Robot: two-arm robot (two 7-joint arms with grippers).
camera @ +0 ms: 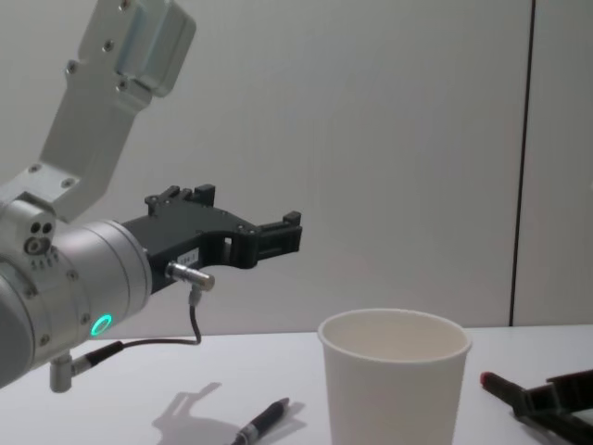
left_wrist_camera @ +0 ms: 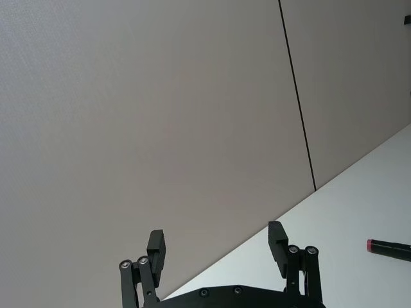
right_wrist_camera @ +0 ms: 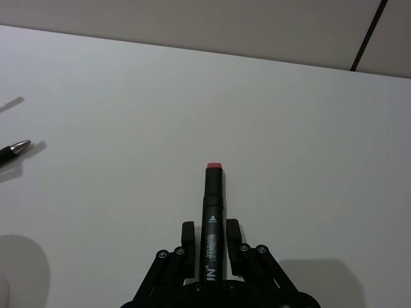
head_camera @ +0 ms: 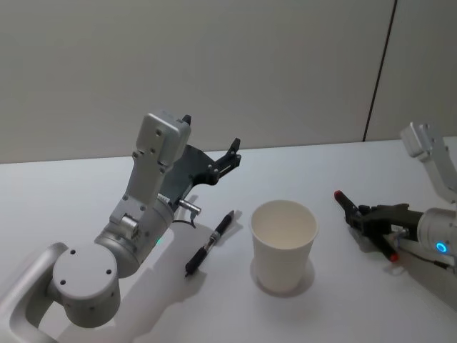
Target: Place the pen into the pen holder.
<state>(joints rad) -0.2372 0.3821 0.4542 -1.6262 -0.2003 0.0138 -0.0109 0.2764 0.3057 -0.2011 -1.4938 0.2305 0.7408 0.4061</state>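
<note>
The pen holder, a white paper cup (head_camera: 283, 243) (camera: 394, 380), stands upright and empty at the table's middle. A black pen (head_camera: 209, 243) (camera: 262, 422) (right_wrist_camera: 13, 153) lies flat on the table just left of it. Right of the cup, low over the table, my right gripper (head_camera: 357, 214) (right_wrist_camera: 210, 228) (camera: 556, 394) is closing on a black marker with red ends (head_camera: 343, 200) (right_wrist_camera: 214, 212) (left_wrist_camera: 388, 248), whose tip points toward the cup. My left gripper (head_camera: 211, 136) (left_wrist_camera: 216, 234) (camera: 278, 236) hangs open and empty, raised above the table behind the black pen.
The white table (head_camera: 78, 193) runs back to a grey wall (head_camera: 214, 64). The left arm's large silver joints (head_camera: 86, 279) take up the near left. A thin cable (camera: 190, 320) hangs below the left wrist.
</note>
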